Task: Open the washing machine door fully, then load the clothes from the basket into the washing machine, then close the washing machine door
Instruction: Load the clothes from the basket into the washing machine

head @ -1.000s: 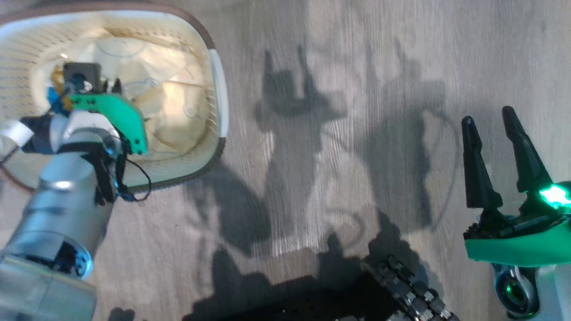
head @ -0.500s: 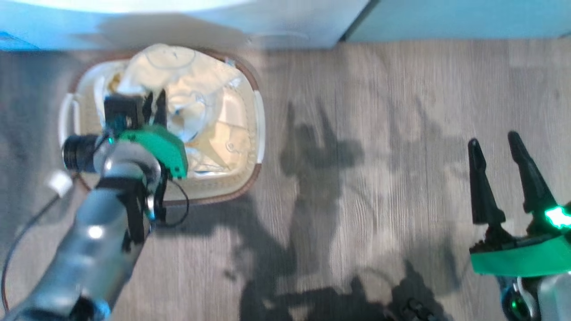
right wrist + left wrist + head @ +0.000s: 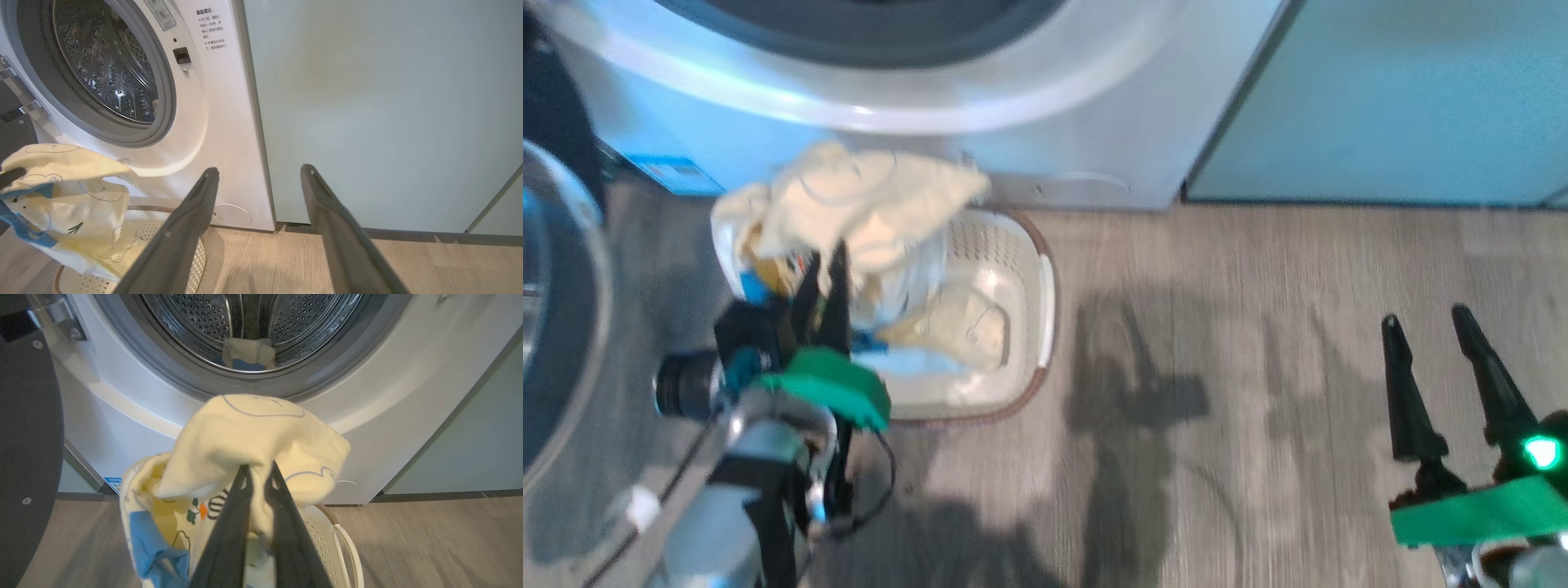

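Observation:
My left gripper [image 3: 823, 265] is shut on a pale cream garment [image 3: 849, 200] with cartoon prints and blue fabric, held up over the basket [image 3: 1045, 282]. In the left wrist view the garment [image 3: 253, 433] drapes over my gripper [image 3: 259, 467], just below the washing machine's [image 3: 388, 396] grey-rimmed opening. One small cream and blue piece [image 3: 248, 354] lies inside the steel drum. No other clothes show in the basket. The washing machine door [image 3: 556, 327] stands swung open at the left. My right gripper [image 3: 1424, 317] hangs open and empty over the floor at the right.
Pale green cabinet doors [image 3: 1380, 98] stand to the right of the washing machine [image 3: 1054, 139]. Grey wood floor [image 3: 1217, 343] stretches between the basket and my right gripper [image 3: 260, 170]. The door's black ring [image 3: 28, 437] is close on the left of the held garment.
The head camera has tilted up, bringing the washer into view. My left gripper has lifted the cream garment up out of the basket. The right gripper keeps its open pose.

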### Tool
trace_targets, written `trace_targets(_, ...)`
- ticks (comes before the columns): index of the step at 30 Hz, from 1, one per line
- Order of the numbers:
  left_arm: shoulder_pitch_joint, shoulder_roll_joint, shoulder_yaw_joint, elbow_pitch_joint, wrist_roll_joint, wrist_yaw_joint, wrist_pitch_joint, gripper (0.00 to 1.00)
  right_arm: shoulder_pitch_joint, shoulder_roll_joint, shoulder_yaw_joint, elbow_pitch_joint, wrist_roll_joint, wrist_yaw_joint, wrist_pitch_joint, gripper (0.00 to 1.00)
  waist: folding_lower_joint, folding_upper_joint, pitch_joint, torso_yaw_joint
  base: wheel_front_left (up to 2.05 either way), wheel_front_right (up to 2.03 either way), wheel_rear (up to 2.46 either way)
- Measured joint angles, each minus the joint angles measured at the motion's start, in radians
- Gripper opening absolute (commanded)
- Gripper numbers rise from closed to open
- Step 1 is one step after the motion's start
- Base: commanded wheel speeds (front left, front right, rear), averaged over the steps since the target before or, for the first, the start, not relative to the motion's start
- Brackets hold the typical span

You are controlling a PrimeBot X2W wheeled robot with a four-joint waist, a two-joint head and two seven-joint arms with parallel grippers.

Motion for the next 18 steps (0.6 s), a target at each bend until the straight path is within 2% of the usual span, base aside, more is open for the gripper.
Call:
trace_targets(10,0.202,0.003,0.016,-0.192,0.033,0.024,0.0,0.0,0.064,-0.009,-0.002,0.017,-0.039,0.0,0.0,1.0,0.0,0.0,-0.161,0.054,0.0,0.0,0.0)
trace_targets(18,0.321,0.028,0.014,-0.272,0.033,0.035,0.01,0.0,0.135,-0.009,-0.007,0.013,-0.052,0.0,0.02,1.0,0.0,0.0,-0.266,0.08,0.0,0.0,0.0)
